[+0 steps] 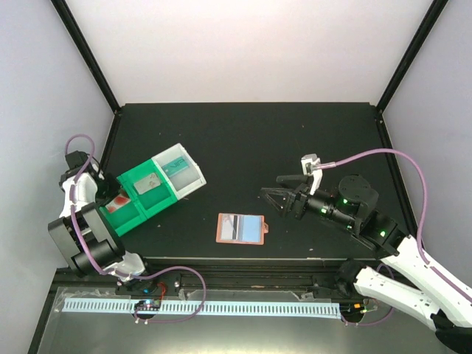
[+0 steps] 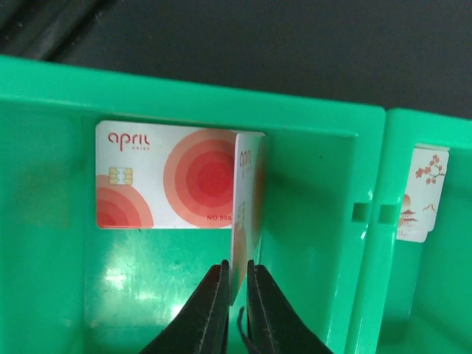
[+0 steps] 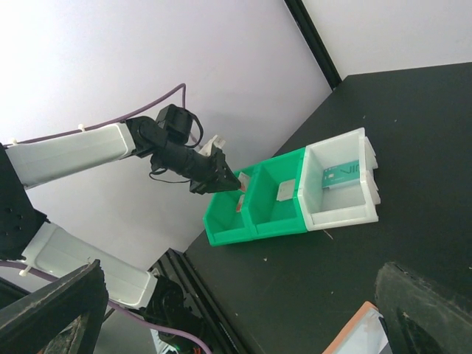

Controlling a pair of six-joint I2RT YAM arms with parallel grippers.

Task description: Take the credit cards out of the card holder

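Our left hand (image 2: 236, 268) pinches a red-and-white card (image 2: 242, 210) by its near end, inside a compartment of the green tray (image 2: 317, 118), above a matching card (image 2: 162, 177) that lies flat. Because the held card stands on edge, we judge that releasing it like this could leave it propped against the wall or toppled crookedly. Its long axis follows the fingers down into the compartment, with its faces turned sideways. Our right hand (image 1: 279, 198) hangs wide open near the card holder (image 1: 240, 228), which lies opened on the surface (image 1: 243, 140).
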